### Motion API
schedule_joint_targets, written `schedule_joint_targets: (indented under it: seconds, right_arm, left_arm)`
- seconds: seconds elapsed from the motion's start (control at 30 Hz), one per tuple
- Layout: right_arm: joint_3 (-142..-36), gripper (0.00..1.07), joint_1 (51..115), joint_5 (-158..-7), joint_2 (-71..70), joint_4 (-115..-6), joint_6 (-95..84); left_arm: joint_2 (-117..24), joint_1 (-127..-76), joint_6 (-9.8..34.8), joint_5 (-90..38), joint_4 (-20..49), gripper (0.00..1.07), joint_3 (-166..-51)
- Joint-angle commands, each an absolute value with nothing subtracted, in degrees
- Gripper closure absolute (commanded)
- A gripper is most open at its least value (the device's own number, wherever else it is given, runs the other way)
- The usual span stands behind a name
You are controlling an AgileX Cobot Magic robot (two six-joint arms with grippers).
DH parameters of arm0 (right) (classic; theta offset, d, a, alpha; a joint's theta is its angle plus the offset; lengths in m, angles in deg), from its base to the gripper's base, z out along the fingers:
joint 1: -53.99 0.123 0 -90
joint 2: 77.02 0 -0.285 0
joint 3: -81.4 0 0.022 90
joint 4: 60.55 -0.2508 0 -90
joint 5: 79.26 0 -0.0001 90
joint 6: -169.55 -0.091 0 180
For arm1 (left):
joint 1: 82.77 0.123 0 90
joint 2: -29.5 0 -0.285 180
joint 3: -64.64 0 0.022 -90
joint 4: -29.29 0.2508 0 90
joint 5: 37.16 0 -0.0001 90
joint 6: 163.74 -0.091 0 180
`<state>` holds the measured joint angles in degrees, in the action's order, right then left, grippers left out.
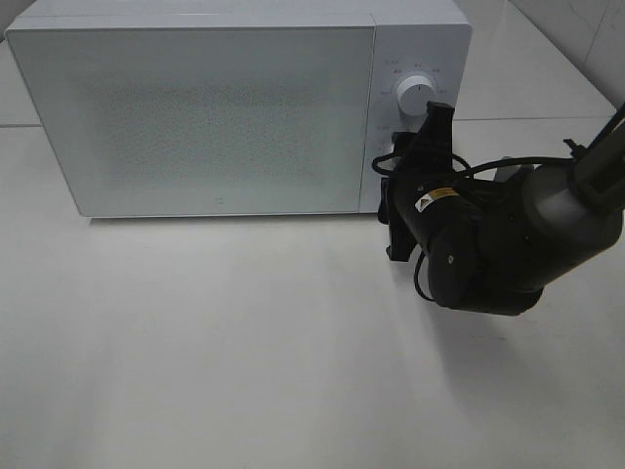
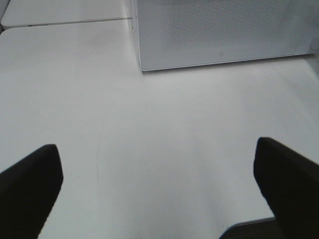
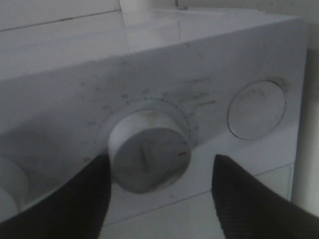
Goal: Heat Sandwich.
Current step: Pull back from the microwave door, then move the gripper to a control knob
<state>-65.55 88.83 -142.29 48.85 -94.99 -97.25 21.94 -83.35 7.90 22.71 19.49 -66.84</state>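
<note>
**Q:** Why is the right tool at the control panel of the microwave oven?

**A:** Its jaws stand spread either side of the dial. One pad is at the dial's rim and the other is apart from it, so nothing is pinched. This looks like the step of setting the heating time.

**Q:** And the left tool?

**A:** It is spread wide and holds nothing, hanging over the bare counter before the oven's front corner, apparently parked out of the way.

**Q:** Where is the sandwich?

**A:** No view shows it. The frosted door is shut, so it is presumably inside, though that cannot be confirmed.

**Q:** What of the surface and the room?

**A:** The counter is smooth, white and faintly glossy. Pale tiles show at the back right.
</note>
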Motion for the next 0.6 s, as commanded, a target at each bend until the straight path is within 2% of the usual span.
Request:
schedule_joint_targets:
  seconds: [0.03, 0.1, 0.6]
  right_arm:
    - [-66.7, 0.28, 88.7, -142.2, 49.0, -92.2, -95.5]
    - [-66.7, 0.26, 88.7, -142.2, 49.0, -92.2, -95.0]
    - [-65.4, 0.31, 88.7, -141.5, 46.6, -90.9, -89.4]
  left_arm:
    - [23.4, -83.1, 8.0, 22.1, 19.2, 0.05, -66.8]
    - [23.4, -83.1, 8.0, 22.1, 19.2, 0.05, -66.8]
    - [23.4, -83.1, 8.0, 22.1, 19.2, 0.05, -66.8]
